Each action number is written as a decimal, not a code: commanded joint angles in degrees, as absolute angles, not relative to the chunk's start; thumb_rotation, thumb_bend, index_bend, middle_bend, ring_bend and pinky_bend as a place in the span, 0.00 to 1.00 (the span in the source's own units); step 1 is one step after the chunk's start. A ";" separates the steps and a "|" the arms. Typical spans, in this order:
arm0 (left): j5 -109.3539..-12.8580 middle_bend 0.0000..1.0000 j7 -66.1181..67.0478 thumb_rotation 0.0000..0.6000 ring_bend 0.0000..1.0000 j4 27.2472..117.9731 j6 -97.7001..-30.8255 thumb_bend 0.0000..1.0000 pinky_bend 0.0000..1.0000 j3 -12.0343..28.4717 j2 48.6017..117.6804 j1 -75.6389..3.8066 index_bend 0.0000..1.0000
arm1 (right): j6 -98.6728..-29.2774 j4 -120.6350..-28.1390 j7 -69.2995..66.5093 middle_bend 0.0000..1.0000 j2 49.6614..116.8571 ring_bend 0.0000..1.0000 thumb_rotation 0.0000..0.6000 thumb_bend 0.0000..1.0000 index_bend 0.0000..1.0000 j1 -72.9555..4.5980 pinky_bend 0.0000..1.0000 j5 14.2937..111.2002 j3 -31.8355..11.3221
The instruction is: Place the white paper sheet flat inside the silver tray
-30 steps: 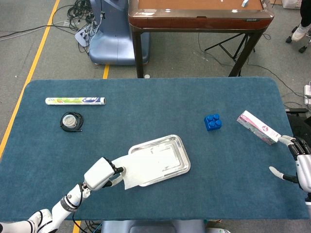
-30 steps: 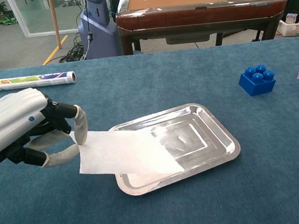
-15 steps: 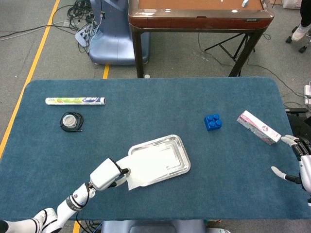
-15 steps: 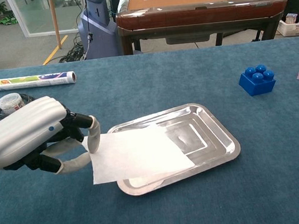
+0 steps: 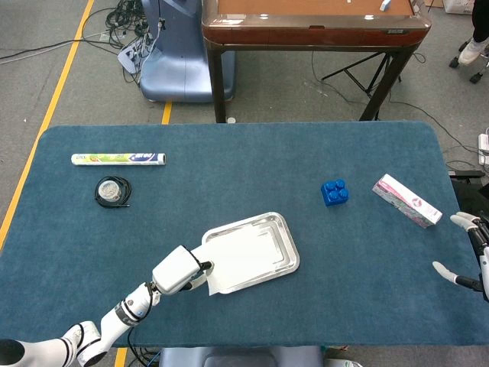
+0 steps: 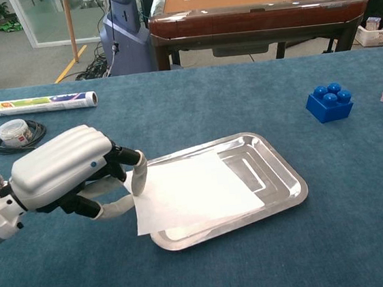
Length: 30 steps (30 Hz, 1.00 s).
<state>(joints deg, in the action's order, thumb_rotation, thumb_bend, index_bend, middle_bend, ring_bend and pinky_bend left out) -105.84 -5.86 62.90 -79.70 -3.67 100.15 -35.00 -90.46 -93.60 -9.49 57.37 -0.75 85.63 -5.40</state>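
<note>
We are pinching the left edge of the paper (image 6: 193, 191) with our left hand (image 6: 71, 173), and the sheet is lying over most of the tray (image 6: 284, 175), its near-left corner overhanging the rim. Off to the side, our right hand (image 5: 475, 260) is hovering with fingers apart, holding nothing. Farther back, a blue block (image 6: 329, 102) and a roll (image 6: 36, 104) are sitting on the table (image 6: 194, 102).

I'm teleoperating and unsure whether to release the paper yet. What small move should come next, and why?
Probably carry the white paper sheet a little further across the silver tray before letting go. The left hand pinches its left edge, and that edge and corner overhang the tray's rim, so the sheet would not lie flat inside if dropped now.
</note>
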 commanded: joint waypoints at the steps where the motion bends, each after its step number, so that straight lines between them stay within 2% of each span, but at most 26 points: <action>1: -105.78 1.00 -5.96 1.00 1.00 62.03 -79.54 0.42 1.00 -3.55 100.80 -35.34 0.65 | -90.64 -93.56 -9.74 0.23 57.27 0.13 1.00 0.00 0.23 -0.61 0.29 85.66 -5.45; 18: -106.35 1.00 -4.74 1.00 1.00 57.32 -79.29 0.41 1.00 -2.96 104.32 -37.93 0.62 | -90.99 -93.41 -10.75 0.23 57.02 0.13 1.00 0.00 0.23 -0.29 0.29 85.66 -5.76; 30: -104.41 1.00 -0.48 1.00 0.99 57.83 -77.07 0.38 1.00 -1.97 105.93 -38.71 0.53 | -91.50 -93.00 -11.90 0.23 56.87 0.13 1.00 0.00 0.23 -0.01 0.29 85.64 -6.06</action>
<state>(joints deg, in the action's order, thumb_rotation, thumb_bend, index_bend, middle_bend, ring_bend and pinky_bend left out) -104.78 -0.83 57.69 -77.39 -2.21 105.71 -38.69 -91.49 -93.00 -11.90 56.88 -0.02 85.64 -6.05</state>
